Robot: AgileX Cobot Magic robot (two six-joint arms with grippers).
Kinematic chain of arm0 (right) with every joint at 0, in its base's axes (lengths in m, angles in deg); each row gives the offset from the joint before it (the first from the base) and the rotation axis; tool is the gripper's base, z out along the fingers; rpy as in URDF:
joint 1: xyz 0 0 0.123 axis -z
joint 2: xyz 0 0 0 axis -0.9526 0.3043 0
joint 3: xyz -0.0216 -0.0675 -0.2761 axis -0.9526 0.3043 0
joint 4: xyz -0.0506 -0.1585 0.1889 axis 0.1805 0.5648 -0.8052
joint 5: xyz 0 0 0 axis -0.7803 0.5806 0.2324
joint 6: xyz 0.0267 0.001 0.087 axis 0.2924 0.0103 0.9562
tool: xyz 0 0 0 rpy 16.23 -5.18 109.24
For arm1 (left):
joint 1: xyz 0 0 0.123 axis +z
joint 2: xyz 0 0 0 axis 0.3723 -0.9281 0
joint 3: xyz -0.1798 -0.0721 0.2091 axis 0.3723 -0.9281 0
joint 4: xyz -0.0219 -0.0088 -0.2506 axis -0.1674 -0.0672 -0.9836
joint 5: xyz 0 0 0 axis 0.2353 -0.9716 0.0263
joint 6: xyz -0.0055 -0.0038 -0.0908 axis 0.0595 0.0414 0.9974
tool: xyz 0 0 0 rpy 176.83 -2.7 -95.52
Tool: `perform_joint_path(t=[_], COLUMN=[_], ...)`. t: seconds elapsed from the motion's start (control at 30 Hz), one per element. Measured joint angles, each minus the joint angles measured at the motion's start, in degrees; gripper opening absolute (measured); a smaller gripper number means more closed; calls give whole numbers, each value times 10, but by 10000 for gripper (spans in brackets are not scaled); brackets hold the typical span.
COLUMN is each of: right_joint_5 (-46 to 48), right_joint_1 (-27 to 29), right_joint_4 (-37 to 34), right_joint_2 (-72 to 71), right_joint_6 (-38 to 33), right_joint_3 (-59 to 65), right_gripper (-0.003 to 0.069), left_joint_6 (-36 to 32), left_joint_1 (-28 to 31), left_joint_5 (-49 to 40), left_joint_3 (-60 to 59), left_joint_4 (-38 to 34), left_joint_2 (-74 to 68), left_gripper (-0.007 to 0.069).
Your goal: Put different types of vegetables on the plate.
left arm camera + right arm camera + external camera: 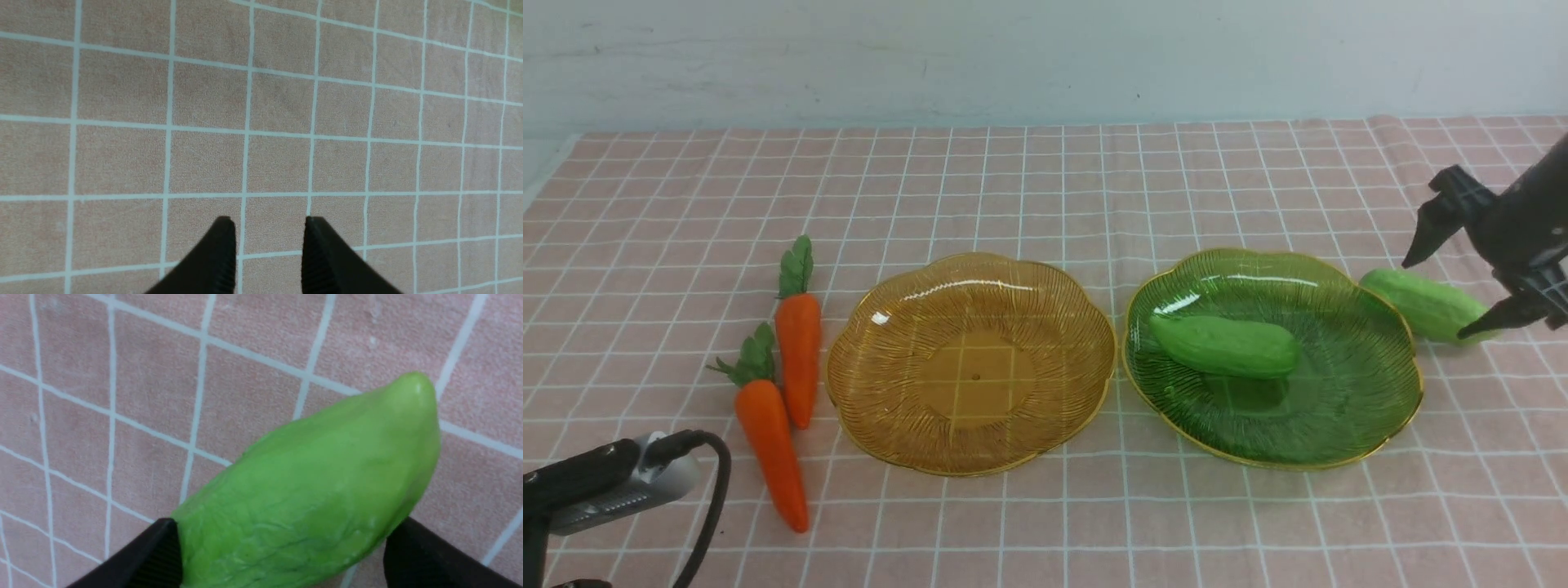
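Two orange carrots with green tops (799, 351) (772, 453) lie side by side on the checked cloth, left of the amber plate (882, 306). One light-green gourd (1225, 347) lies inside the green plate (1347, 392). A second gourd (1425, 304) (310, 490) rests on the cloth just right of that plate. My right gripper (1436, 299) (282, 539) straddles it, open wide, with a black finger close against each side. My left gripper (269, 222) hovers over bare cloth, open with nothing between its fingers; the front view shows only its wrist (605, 482), near the bottom left corner.
The pink checked cloth (1045, 180) covers the table up to a pale wall at the back. The two plates stand side by side in the middle, nearly touching. A black cable (715, 490) loops from the left wrist near the nearer carrot.
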Motion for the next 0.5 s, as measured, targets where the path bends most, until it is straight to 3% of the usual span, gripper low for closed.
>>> perform_joint_path(t=[0.3, 0.5], right_joint_5=[-19, -21], right_joint_1=[0, 0], right_joint_4=[26, 65], right_joint_2=[0, 0], right_joint_6=[0, 0], right_joint_3=[0, -3], right_gripper=[536, 384], left_joint_6=[0, 0], left_joint_1=[0, 0], left_joint_5=[0, -1], left_joint_3=[0, 0], left_joint_4=[0, 0], left_joint_2=[0, 0], left_gripper=[218, 218])
